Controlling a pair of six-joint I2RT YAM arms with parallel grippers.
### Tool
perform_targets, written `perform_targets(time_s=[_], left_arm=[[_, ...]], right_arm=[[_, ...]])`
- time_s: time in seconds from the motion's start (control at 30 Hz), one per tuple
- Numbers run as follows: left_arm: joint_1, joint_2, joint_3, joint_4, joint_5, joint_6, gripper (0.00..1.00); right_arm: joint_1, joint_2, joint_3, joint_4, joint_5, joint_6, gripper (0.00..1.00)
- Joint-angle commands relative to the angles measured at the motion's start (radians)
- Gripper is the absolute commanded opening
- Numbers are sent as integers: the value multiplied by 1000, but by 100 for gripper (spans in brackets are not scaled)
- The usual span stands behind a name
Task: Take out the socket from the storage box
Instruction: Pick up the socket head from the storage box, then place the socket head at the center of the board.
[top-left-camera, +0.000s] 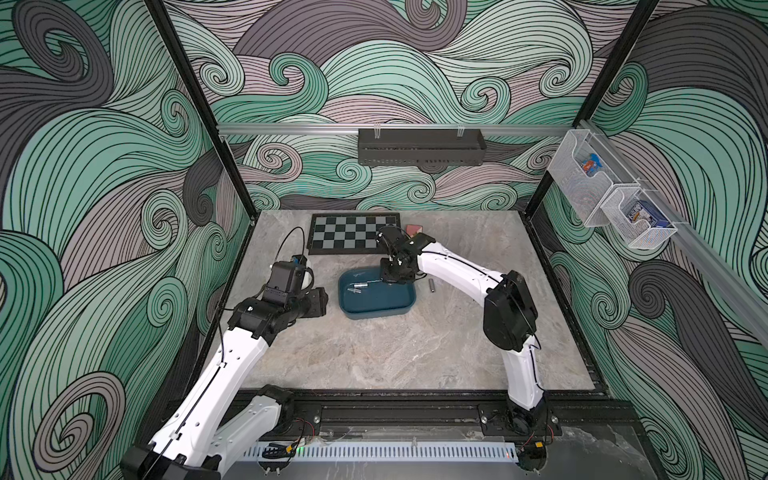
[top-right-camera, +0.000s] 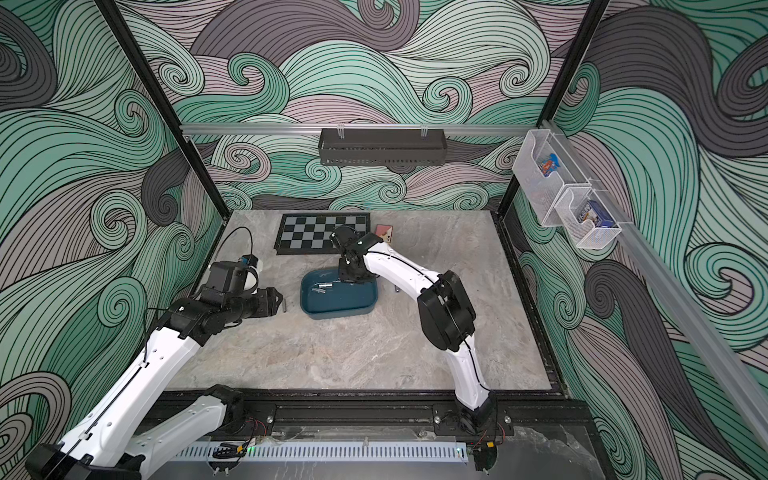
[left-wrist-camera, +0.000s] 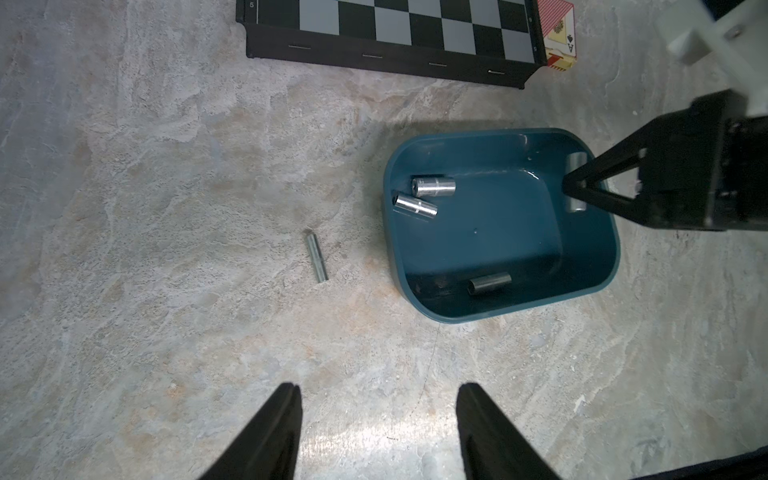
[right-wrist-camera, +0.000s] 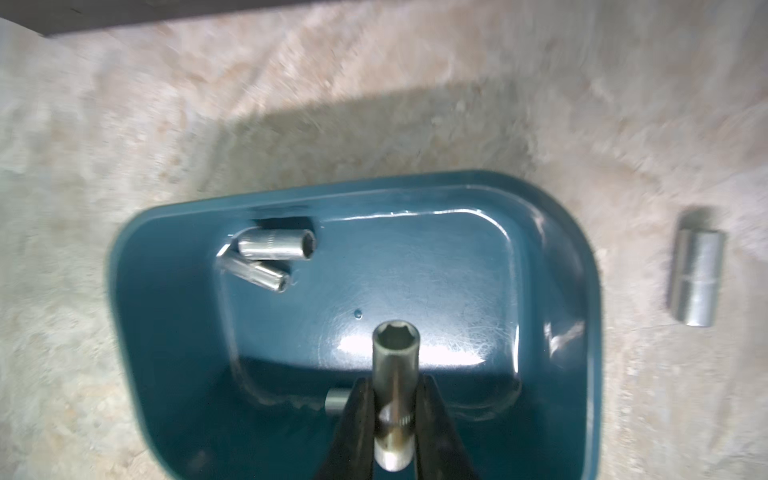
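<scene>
Socket (right-wrist-camera: 395, 345): pinched across its shank by right gripper (right-wrist-camera: 395, 384), hex mouth forward, low over the right end of storage box (left-wrist-camera: 498, 237). Left to right: left gripper (left-wrist-camera: 378, 388) spread, empty, standing off to keep the lane free; loose socket (left-wrist-camera: 316, 258) on the table (left-wrist-camera: 166, 166); two sockets (left-wrist-camera: 434, 186) lying together at the box's left end; darker one (left-wrist-camera: 489, 283) against a long wall; another socket (right-wrist-camera: 696, 278) beyond the right rim. Lift above the rim before traversing; open table either side.

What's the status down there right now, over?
Right gripper shut on a socket, above the storage box floor. Left gripper open, empty, beside the box. Three other sockets lie inside; nothing blocks the lift.
</scene>
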Motion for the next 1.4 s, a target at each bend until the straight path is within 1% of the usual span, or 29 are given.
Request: perform_targets(time_s=[0.0,0.1,0.3,0.43,0.53,0.63,0.7,0.97,1.37], left_arm=[[-9,8,-3,11,1,13,63],[-9,12,-4,13,6,13,63],[-13,19,-4,13,7,12,63],[-13,21,-3,13,8,13,63],[-13,22,-4,14,7,13,63],[-14,26,-3,12,7,13,63],[-15,28,-4,13,8,14,63],[-15,30,-4,12,7,15,63],[-19,32,-4,10,7,16,63]], right_arm=[[-38,-87,20,-41,37,-87,14],[-96,-152,-36,-41,38,-145,14],[-265,-263,-178,-38,10,-268,15],[-344,-276,-244,-33,20,-346,15],[-385,-257,-285,-8,0,-399,15],[-396,-214,-289,-10,8,-460,16],[-397,-192,-290,-8,18,-476,17],[-396,-89,-311,1,-19,-476,17],[-367,-44,-397,69,-31,-479,17]])
